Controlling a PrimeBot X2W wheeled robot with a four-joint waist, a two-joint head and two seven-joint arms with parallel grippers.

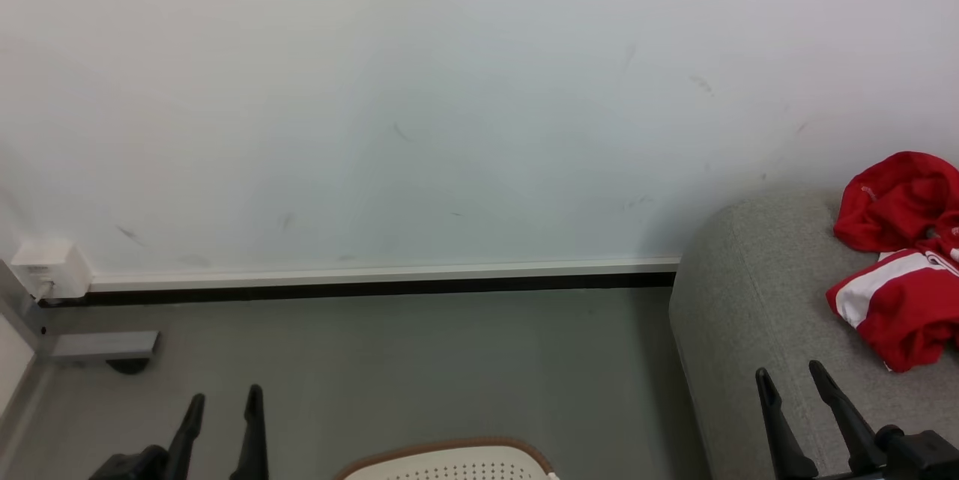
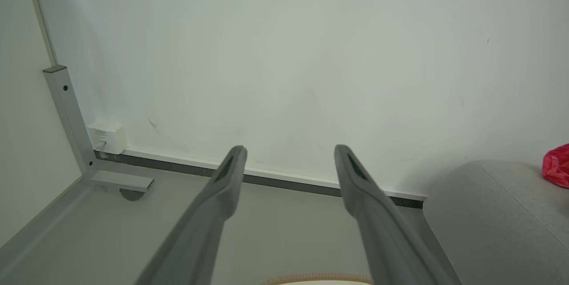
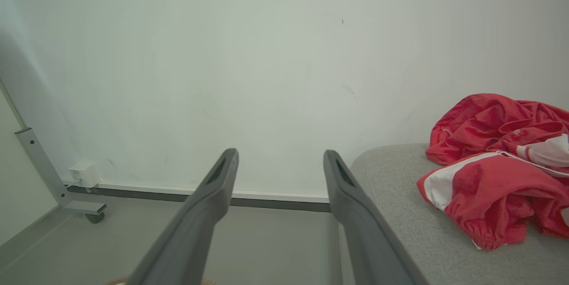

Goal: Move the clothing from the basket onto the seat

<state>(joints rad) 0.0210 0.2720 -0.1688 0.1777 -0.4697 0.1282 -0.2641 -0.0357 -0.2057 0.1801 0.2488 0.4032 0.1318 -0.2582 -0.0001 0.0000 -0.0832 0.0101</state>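
Quick rundown. Left pincer (image 1: pixel 226 392): fingers apart, nothing btwn them, tips aimed at the wall (image 1: pixel 449 105). Right pincer (image 1: pixel 788 368): same deal, spread wide & empty. On the left wrist cam its two fingers (image 2: pixel 222 182) stand well apart, w/ just wall and floor (image 2: pixel 275 231) showing in the gap.

The clothing (image 1: pixel 899 270) is a red heap w/ broad white bands, lying on the seat (image 1: pixel 749 300). It's ahead of the right pincer and off to its right, near but not touching. On the right wrist cam it looks like at least 2 lumps: a plain red one further back and a red/white one closer, hem all crumpled. It's well apart from the left pincer, way over on its right side. The right pincer's tips sit over the seat's rounded corner. Can't tell if they touch the fabric there.

The basket (image 1: pixel 449 444) is cream w/ rows of small holes & a brown rim. It's on the floor btwn the 2 pincers, a bit closer to the left one. Just its top edge shows, so can't tell what's inside.

Other stuff: a white box (image 1: pixel 49 270) on the skirting and a grey metal leg (image 1: pixel 105 345) w/ a castor, both ahead-left of the left pincer.
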